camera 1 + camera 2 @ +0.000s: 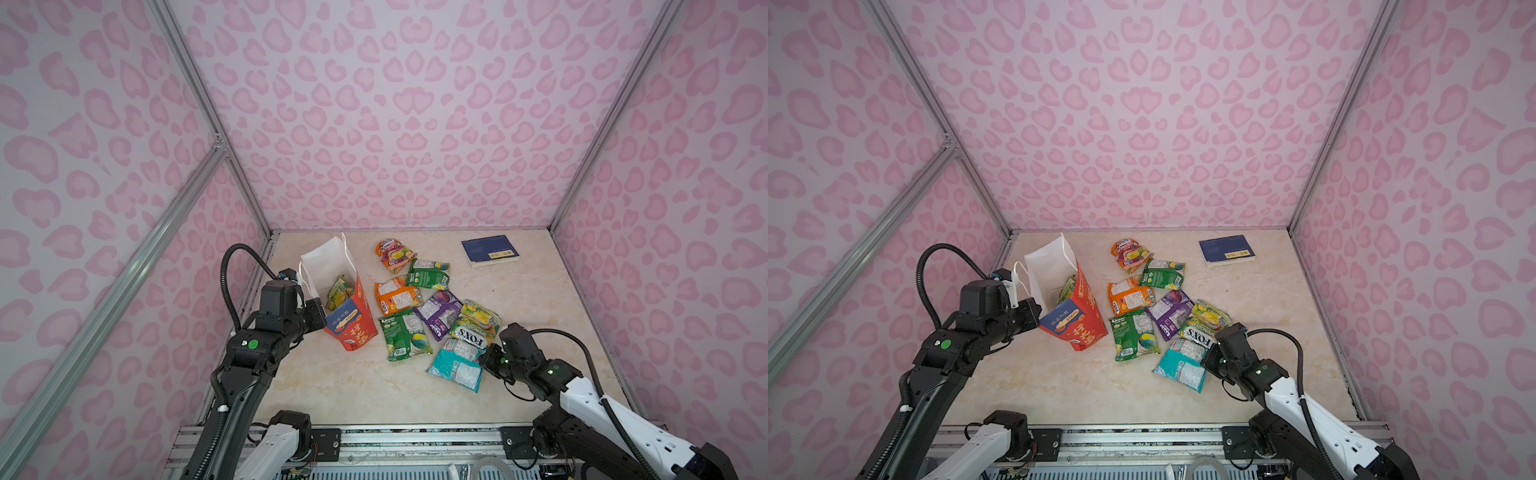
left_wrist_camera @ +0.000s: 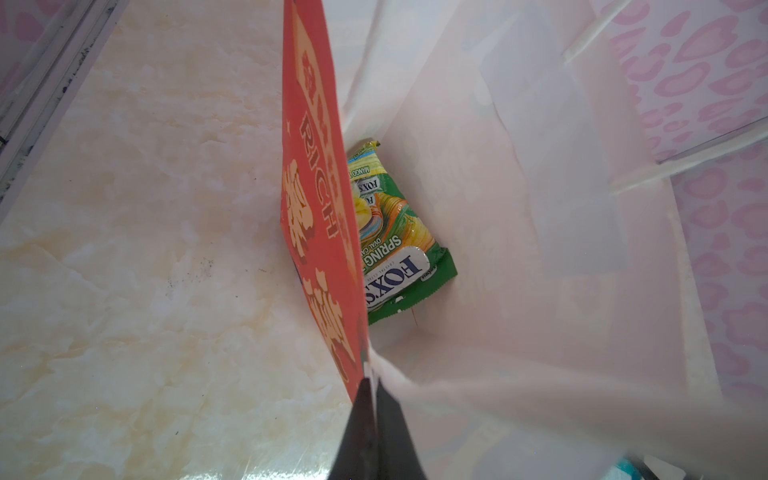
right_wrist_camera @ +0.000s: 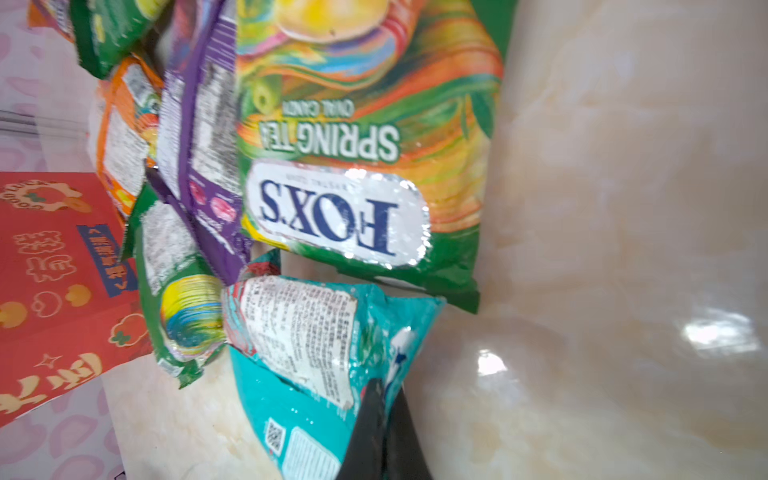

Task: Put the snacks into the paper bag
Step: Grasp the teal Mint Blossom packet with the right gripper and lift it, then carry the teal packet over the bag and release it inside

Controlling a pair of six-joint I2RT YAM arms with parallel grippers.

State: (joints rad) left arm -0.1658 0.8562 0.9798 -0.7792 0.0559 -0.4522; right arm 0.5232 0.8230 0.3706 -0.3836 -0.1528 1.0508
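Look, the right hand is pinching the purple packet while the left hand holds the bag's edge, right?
No. The right hand pinches the teal packet, as the right wrist view shows. The left hand does hold the paper bag.

Both top views: high, from surface [image 1: 332, 386] front edge, same scene. Wrist cams close: L into paper bag [image 2: 540, 208], R at teal packet [image 3: 270, 407].

Left end effector [image 1: 1036, 312] grips paper bag [image 1: 1084, 322] — right end effector [image 1: 1207, 361], teal packet [image 1: 1177, 368].

Robot test booth: aluminium frame [image 1: 217, 142], patterned panels [image 1: 415, 124].
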